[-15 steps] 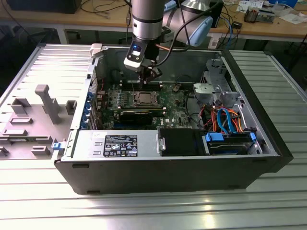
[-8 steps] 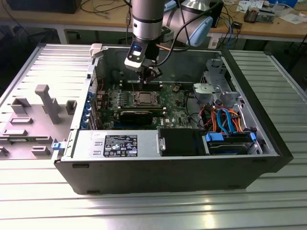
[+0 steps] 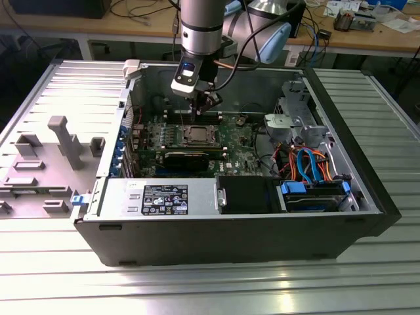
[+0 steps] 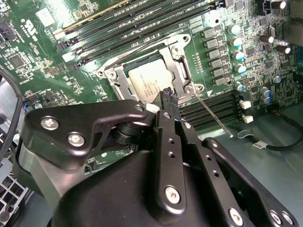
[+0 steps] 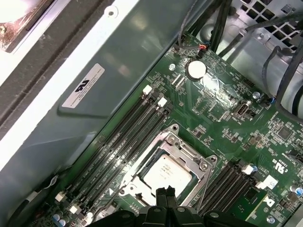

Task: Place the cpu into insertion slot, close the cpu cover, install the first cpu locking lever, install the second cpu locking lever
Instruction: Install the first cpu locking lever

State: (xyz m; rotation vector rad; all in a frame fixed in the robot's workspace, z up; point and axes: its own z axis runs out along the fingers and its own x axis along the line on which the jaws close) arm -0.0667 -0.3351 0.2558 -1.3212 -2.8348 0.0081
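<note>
Your silvery-grey square cpu point(image 4: 147, 82) is seated, and the thin silvery metal cover point(image 4: 180, 66) looks down. Your black fingers point(image 4: 165, 94), pinched together and empty, hover by the thin wire locking lever point(image 4: 214, 113). It's the lever step, I'd say, and it wants a firm downward press.

Item 1: the cpu point(image 4: 147, 84), a flat square chip with a dull silvery top, sits level inside the insertion slot point(image 4: 112, 75), a metal-rimmed square socket. Item 2: the cpu cover point(image 4: 180, 70), a thin silvery frame, lies flat around the chip, whose top shows through its window. Item 3: one locking lever point(image 4: 214, 113), a thin rod, juts out from a socket corner.
</note>
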